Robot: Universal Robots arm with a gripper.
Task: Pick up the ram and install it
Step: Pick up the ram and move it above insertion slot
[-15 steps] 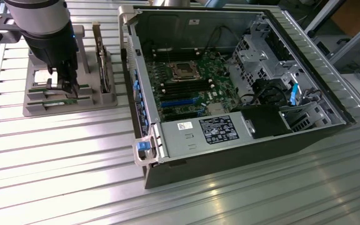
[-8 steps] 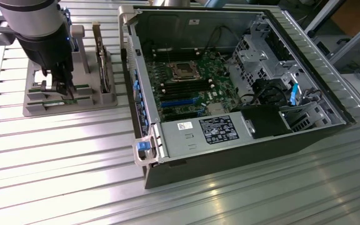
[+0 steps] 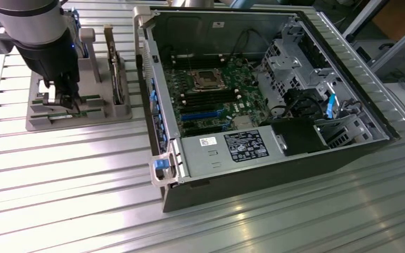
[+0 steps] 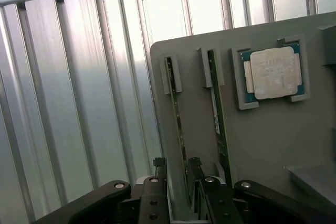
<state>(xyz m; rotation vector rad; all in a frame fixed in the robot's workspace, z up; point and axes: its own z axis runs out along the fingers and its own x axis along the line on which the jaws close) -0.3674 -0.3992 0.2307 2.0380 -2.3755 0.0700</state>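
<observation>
In the exterior view, the gripper (image 3: pixel 57 103) hangs low over the gray holder (image 3: pixel 104 120), to the exterior view's left of the open computer case (image 3: pixel 273 174). In the wrist view, the ram (image 4: pixel 176 114) stands on edge in its holder slot, between spread fingers (image 4: pixel 160 167) that grasp nothing. A second stick (image 4: pixel 218 114) stands just beside it.
</observation>
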